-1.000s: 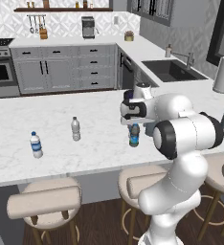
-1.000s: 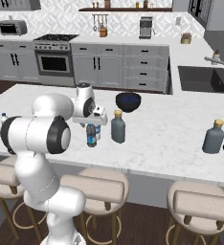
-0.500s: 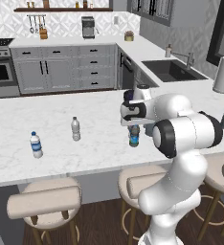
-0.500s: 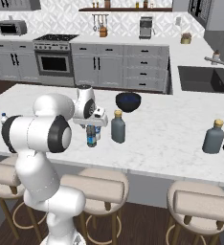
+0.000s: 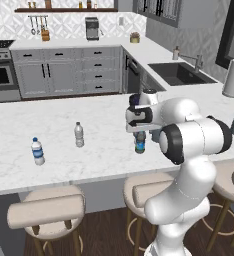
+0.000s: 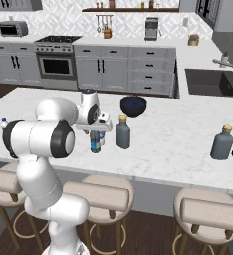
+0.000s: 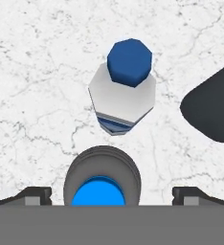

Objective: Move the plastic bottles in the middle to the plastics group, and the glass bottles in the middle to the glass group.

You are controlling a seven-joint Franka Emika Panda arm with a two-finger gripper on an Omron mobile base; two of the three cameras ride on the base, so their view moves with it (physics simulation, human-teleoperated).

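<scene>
Gripper: the gripper hangs with jaws spread wide, empty, over the dark bottle.
Bottle: mid-counter, just beside the clear blue-capped bottle.
Advice: descend straight, clamp only the dark one.

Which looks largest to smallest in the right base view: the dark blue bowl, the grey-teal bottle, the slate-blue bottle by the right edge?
1. Dark blue bowl, widest.
2 and 3. Grey-teal bottle and slate-blue bottle: they look alike in size, so I do not rank them.
</scene>
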